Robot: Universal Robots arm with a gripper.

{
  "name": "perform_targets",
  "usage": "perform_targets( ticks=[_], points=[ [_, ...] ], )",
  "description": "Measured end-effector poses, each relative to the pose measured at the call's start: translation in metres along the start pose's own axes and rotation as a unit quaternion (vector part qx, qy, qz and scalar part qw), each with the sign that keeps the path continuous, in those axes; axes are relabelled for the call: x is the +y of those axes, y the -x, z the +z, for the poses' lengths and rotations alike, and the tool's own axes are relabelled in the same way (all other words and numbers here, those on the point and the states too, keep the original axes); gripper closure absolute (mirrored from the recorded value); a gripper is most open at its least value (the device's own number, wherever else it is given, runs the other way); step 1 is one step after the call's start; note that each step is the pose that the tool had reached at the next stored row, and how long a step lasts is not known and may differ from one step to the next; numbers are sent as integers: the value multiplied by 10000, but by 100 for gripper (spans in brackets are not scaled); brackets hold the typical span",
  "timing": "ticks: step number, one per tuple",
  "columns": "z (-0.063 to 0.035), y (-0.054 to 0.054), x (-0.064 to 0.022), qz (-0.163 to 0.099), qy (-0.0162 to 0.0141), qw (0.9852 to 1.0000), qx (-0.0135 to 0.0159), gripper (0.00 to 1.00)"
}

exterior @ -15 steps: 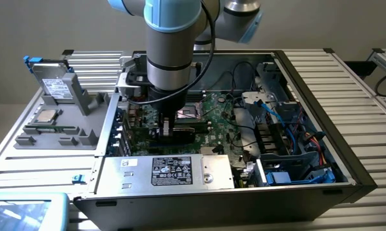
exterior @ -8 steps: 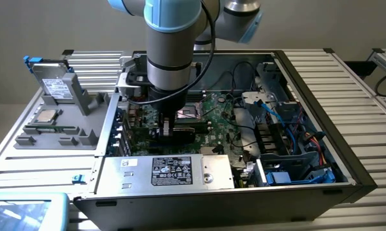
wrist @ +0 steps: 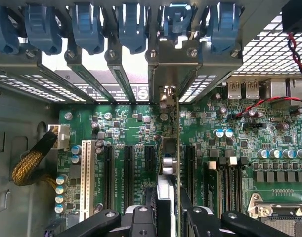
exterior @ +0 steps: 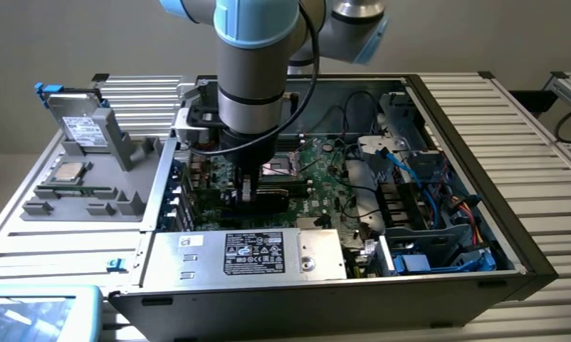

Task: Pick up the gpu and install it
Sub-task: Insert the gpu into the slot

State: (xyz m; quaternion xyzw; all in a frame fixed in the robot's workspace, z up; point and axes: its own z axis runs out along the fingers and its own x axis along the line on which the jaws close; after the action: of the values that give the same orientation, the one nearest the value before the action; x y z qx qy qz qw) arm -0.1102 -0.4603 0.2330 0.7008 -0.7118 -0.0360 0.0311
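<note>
Gpu [wrist: 169, 148] stands edge-on between my fingers [wrist: 141, 219]. My gripper [wrist: 169, 217] is clenched on it, one finger against each flat face near the card's upper edge. From my jaws the card runs straight out toward the case's rear wall. Its silver bracket [wrist: 164, 69] meets the row of slot openings there, below the blue latches [wrist: 86, 29]. The card's lower edge is down at the motherboard [wrist: 116, 128], in line between two of the long black slots [wrist: 127, 168]; I cannot tell whether it is seated in a connector or only just above one. Beside the card on one side lie the white slot [wrist: 85, 177] and a braided yellow cable [wrist: 29, 165]. On the other side are the memory slots [wrist: 225, 182], the socket [wrist: 279, 210] and a red-and-black wire [wrist: 262, 104]. In the exterior view my arm [exterior: 257, 64] comes straight down into the open case [exterior: 513, 235], with my gripper low over the board, just behind the power supply [exterior: 248, 253]. Outside the case, on the exterior view's left, a grey tray [exterior: 124, 192] holds a drive [exterior: 81, 128], a processor [exterior: 72, 171] and a memory stick [exterior: 72, 191], well apart from my jaws.
</note>
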Motion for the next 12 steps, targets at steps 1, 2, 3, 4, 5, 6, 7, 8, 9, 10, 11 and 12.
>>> perform_targets(
  ticks=[1,2,3,4,5,6,7,8,9,10,11,12],
  points=[
    [0,0,0,-2,-1,10000,0,71],
    [0,0,-1,-6,-1,10000,1,71],
    [0,0,-3,-9,-1,10000,1,71],
    [0,0,-3,-11,-1,10000,1,71],
    [0,0,-3,-11,-2,10000,1,71],
    [0,0,-3,-11,-2,10000,1,71],
    [0,0,-3,-12,-2,10000,1,71],
    [0,0,-3,-12,-2,10000,1,71],
    [0,0,-1,-13,-3,10000,2,71],
    [1,1,1,-13,-5,10000,1,71],
    [2,0,3,-13,-5,10000,1,71],
    [2,0,3,-13,-5,10000,1,71]
  ],
)
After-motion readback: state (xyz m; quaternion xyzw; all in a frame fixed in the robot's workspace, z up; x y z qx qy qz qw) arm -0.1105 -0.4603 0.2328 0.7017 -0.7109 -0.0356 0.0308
